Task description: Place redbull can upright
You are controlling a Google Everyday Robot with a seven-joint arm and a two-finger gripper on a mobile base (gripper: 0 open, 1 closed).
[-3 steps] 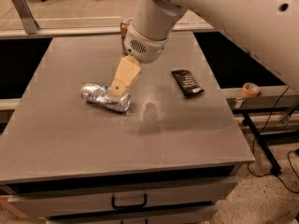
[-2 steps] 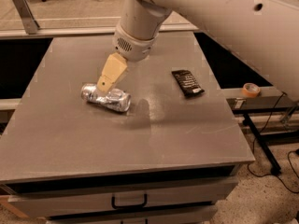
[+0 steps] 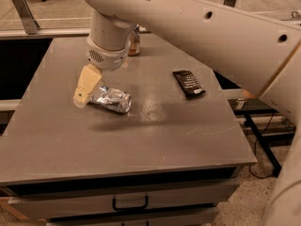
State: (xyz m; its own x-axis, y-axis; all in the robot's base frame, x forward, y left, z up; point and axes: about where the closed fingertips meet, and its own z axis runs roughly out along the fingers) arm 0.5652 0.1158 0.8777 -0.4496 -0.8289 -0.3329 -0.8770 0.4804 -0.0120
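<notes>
Progress: nothing of the upright placing is done yet, as I judge it; the redbull can [image 3: 111, 100] lies flat on its side, so lifting, turning and standing it all remain.
Front edge: below the counter [image 3: 155, 149] a drawer with a dark handle [image 3: 130, 204] shows.
Can's place: left of the counter's middle, closer to the left edge than the right, about halfway between front and far edges.
Long axis: level with the counter top, running roughly left to right, the right end a little nearer the front edge. That round end faces the front right corner; top or bottom, I cannot tell.
Gripper [image 3: 84, 92]: down at the can's left end, covering it; spread or pinching, I cannot tell.
Right side: a black flat packet [image 3: 188, 83] lies well apart from the can.
Far edge: an orange-tan can [image 3: 135, 42] stands upright, half hidden behind the arm.
</notes>
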